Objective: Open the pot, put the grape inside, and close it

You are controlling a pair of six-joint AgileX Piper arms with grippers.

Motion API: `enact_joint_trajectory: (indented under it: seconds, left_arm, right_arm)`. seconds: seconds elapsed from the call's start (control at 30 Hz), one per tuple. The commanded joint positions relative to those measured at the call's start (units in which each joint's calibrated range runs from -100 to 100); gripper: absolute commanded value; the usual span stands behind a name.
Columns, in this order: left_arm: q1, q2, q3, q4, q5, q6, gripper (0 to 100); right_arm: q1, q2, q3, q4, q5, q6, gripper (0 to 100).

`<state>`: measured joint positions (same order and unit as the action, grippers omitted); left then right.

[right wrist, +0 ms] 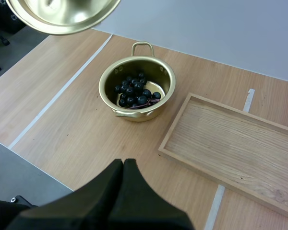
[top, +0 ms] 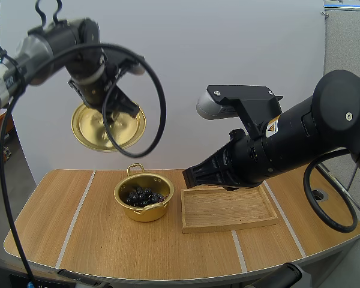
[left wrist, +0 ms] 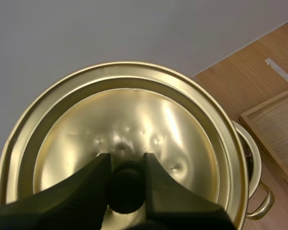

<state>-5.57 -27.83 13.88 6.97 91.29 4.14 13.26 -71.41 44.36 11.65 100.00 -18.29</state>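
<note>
A gold pot [top: 143, 197] stands open on the table with a bunch of dark grapes [top: 143, 195] inside; the right wrist view looks down on the pot [right wrist: 137, 90] and grapes [right wrist: 135, 94]. My left gripper [top: 111, 107] holds the gold lid [top: 108, 128] high above and left of the pot. Its fingers pinch the lid's black knob [left wrist: 126, 187], the lid [left wrist: 125, 139] tilted. My right gripper [top: 189, 176] hangs over the wooden tray's [top: 228, 210] left end, its fingers [right wrist: 122, 182] together as one wedge with nothing in them.
The wooden tray [right wrist: 235, 143] lies empty just right of the pot. Pale stripes cross the wooden table [top: 78, 228]. The lid's edge [right wrist: 62, 14] hangs above the table's back left in the right wrist view.
</note>
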Motion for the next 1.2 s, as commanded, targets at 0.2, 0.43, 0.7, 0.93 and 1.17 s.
enact_joint_trajectory:
  seconds: [0.2,0.43,0.7,0.93,1.17]
  left_arm:
    - [-0.26,3.9,13.4,-4.0,-20.5,3.6,0]
    - [-0.26,11.2,13.4,-7.7,-21.8,5.8,0]
    - [-0.26,19.0,13.4,-7.0,-28.4,5.8,0]
    - [-0.26,24.8,13.4,-7.0,-33.3,5.8,0]
    - [-0.26,29.3,13.3,-7.0,-36.3,6.1,0]
  right_arm:
    - [-0.2,-0.7,0.1,0.4,0.0,-0.7,0]
    - [-0.2,-0.7,0.1,0.4,0.0,-0.7,0]
    - [-0.2,-0.7,0.1,0.1,0.0,-0.7,0]
    - [-0.2,-0.7,0.1,0.1,0.0,-0.7,0]
    - [-0.2,-0.7,0.1,0.1,0.0,-1.0,0]
